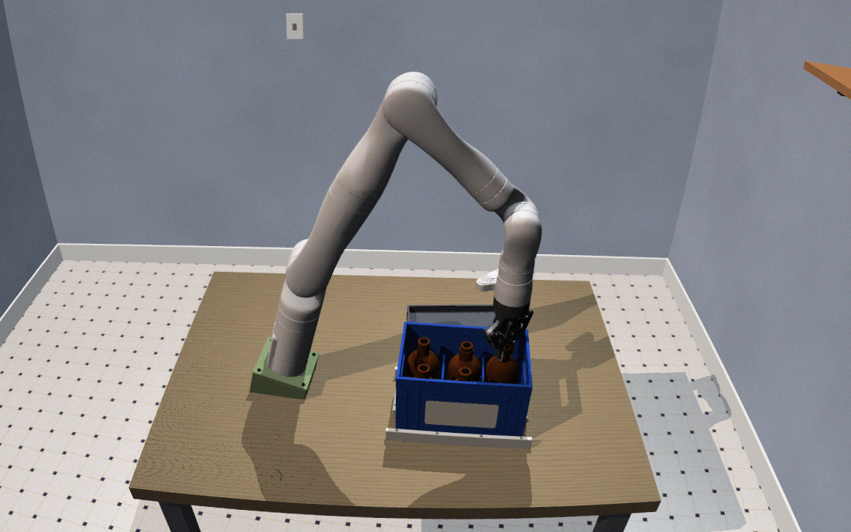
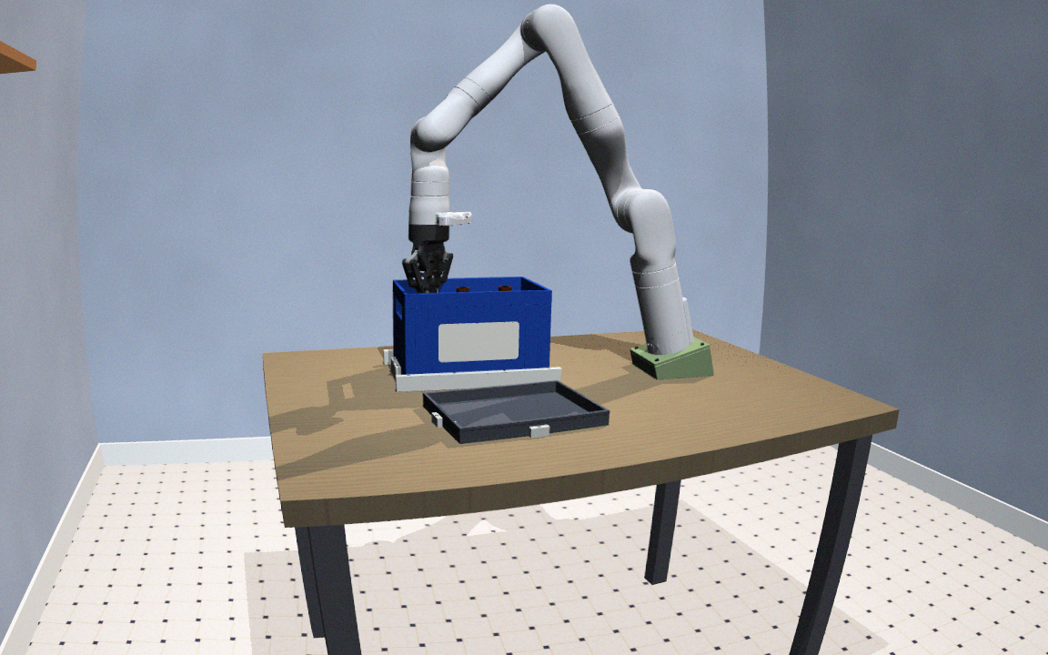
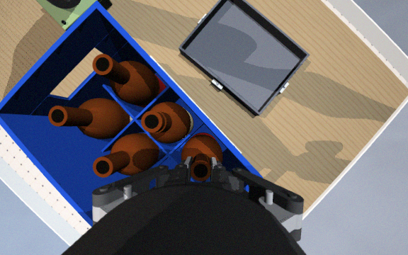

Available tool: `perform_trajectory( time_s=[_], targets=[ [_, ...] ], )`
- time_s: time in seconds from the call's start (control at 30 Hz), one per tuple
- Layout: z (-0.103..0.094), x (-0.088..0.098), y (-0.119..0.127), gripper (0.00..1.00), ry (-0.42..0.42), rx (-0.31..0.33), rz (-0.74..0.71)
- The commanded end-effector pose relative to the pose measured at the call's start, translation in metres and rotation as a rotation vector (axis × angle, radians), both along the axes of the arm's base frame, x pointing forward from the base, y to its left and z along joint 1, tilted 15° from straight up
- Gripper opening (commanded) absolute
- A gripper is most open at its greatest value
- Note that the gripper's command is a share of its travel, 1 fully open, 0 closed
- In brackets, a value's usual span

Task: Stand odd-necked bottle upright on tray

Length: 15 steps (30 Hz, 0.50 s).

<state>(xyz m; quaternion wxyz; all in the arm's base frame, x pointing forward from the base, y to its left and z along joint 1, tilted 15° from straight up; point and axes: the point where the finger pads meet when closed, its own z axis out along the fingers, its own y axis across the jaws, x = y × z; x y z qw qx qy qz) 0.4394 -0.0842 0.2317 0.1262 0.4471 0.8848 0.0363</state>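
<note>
Blue-grey walls (image 1: 184, 132) (image 2: 267, 163) close in around the wooden desk (image 1: 349, 462) (image 2: 756, 398) (image 3: 331, 117), and in the top view I have the crate (image 1: 408, 410) (image 2: 414, 334) (image 3: 46, 58) standing nearer the front edge, toward the right-hand corner, with the tray (image 1: 442, 309) (image 2: 511, 407) (image 3: 218, 46) behind it, on the back-edge side. Both look level to me. The claw (image 1: 502, 357) (image 2: 428, 290) (image 3: 201, 163) is down inside the crate, closed on the neck of the end bottle (image 1: 501, 370) (image 3: 202, 146), the one farthest from the arm's base, in the row beside the tray. That bottle is standing in its compartment, so I count the reach and the grip as done, and nothing has been delivered: the tray holds no bottle. The ringed bottle (image 1: 465, 360) (image 2: 462, 288) (image 3: 173, 120) next to it shows a step under its lip from the wrist, and three more bottles (image 1: 423, 362) (image 2: 505, 288) (image 3: 134, 83) fill out the five. In fairness, the fingers cover much of the end bottle's neck, so I can't tell whether it's the odd one; this squeeze may be only a feel of its thickness. Left for me: settle which neck differs, lift that bottle straight up past the rim without dragging the crate, stand it on the tray, let go and back off.
</note>
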Motion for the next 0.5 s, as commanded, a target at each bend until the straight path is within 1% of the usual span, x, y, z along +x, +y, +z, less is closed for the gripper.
perform_trajectory(
  time_s=[0.0, 0.4, 0.43, 0.47],
  targets=[
    [0.0003, 0.0002, 0.0, 0.0, -0.001, 0.0, 0.0],
    [0.0003, 0.0002, 0.0, 0.0, -0.001, 0.0, 0.0],
    [0.0003, 0.0002, 0.0, 0.64, -0.001, 0.0, 0.0],
    [0.0003, 0.0002, 0.0, 0.64, -0.001, 0.0, 0.0]
  ],
)
